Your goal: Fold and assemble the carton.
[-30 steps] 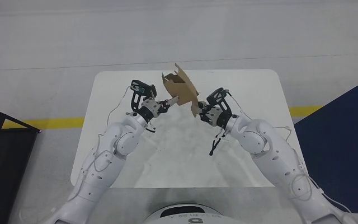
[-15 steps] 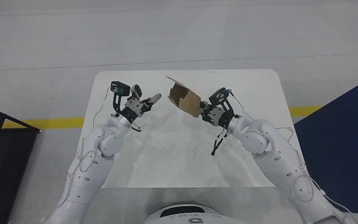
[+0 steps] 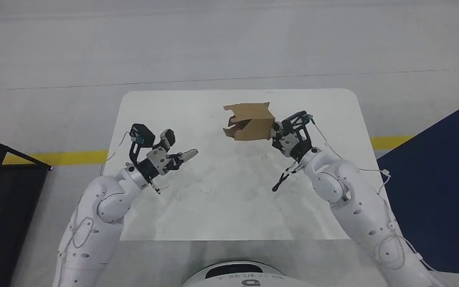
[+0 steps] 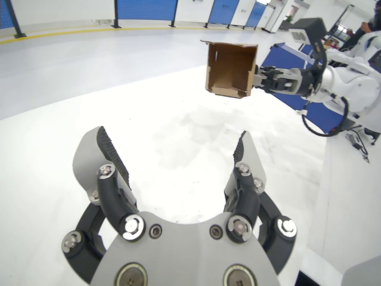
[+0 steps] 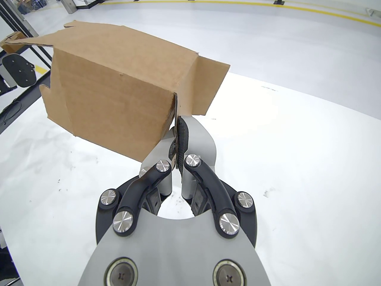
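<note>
A: Start big. What about the white surface (image 3: 215,208)?
B: It lies under both arms. The carton (image 3: 249,122) hangs above its far half, not resting on it, as the left wrist view makes plain.
A: Who has it?
B: The right gripper (image 5: 178,126), clamped on one wall edge at the corner nearest that arm. The box is opened into a tube, flaps (image 5: 208,87) loose.
A: And the other arm?
B: The left gripper (image 4: 175,141) is spread wide and holds nothing. It sits well apart from the carton, nearer the robot and off to the left.
A: What does the next move hinge on?
B: I judge the tube's axis runs across toward the left gripper, open mouth facing it, so that free arm is placed to press the flaps in.
</note>
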Controlling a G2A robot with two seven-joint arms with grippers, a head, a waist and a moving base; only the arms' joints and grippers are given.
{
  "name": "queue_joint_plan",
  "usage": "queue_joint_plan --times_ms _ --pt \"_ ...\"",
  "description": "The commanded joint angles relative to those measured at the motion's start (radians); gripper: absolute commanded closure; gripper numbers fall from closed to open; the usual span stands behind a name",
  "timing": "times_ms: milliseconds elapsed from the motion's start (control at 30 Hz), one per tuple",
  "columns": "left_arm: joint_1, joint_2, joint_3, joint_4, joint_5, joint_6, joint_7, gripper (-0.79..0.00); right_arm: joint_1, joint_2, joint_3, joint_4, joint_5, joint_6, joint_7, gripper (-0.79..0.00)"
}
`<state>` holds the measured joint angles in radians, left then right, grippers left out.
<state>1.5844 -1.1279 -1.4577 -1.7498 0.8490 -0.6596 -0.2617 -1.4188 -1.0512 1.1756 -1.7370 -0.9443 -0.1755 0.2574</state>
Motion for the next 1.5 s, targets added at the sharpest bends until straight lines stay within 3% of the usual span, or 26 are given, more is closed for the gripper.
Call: queue_joint_plan --times_ms 0,200,367,467,667,800,967,1233,1467 --pt "-0.015 -0.002 0.031 -0.011 0.001 -0.002 -0.011 -0.785 -0.011 0.000 -0.002 -0.013 -0.023 -0.001 0.000 0.000" --pt "-0.050 -0.010 0.117 -0.025 0.064 0.015 0.009 -0.748 -0.017 -0.003 -0.009 -0.030 -0.039 -0.006 0.022 0.000" --pt "-0.097 -0.012 0.117 0.024 -0.108 0.006 -0.014 -0.785 -0.016 -0.003 -0.010 -0.035 -0.032 -0.061 0.037 0.000" --pt "-0.145 -0.010 0.089 0.060 -0.188 0.072 -0.065 -0.785 -0.015 -0.002 -0.001 -0.030 -0.007 -0.113 0.041 0.000" --pt "-0.222 -0.014 0.094 0.064 -0.189 0.191 -0.097 -0.785 -0.011 0.007 0.028 -0.006 0.077 -0.304 0.063 0.000" --pt "-0.239 -0.014 0.105 0.002 -0.142 0.199 -0.095 -0.785 0.009 0.012 0.048 0.033 0.149 -0.418 0.093 0.000" --pt "-0.246 -0.008 0.119 -0.072 -0.027 0.167 -0.119 -0.785 0.028 0.015 0.056 0.063 0.197 -0.477 0.120 0.000" --pt "-0.225 0.000 0.172 -0.161 0.239 0.116 -0.129 -0.785 0.053 0.014 0.049 0.090 0.232 -0.487 0.140 0.000" --pt "-0.200 0.005 0.207 -0.184 0.398 0.108 -0.107 -0.785 0.061 0.014 0.044 0.099 0.248 -0.484 0.144 0.000"
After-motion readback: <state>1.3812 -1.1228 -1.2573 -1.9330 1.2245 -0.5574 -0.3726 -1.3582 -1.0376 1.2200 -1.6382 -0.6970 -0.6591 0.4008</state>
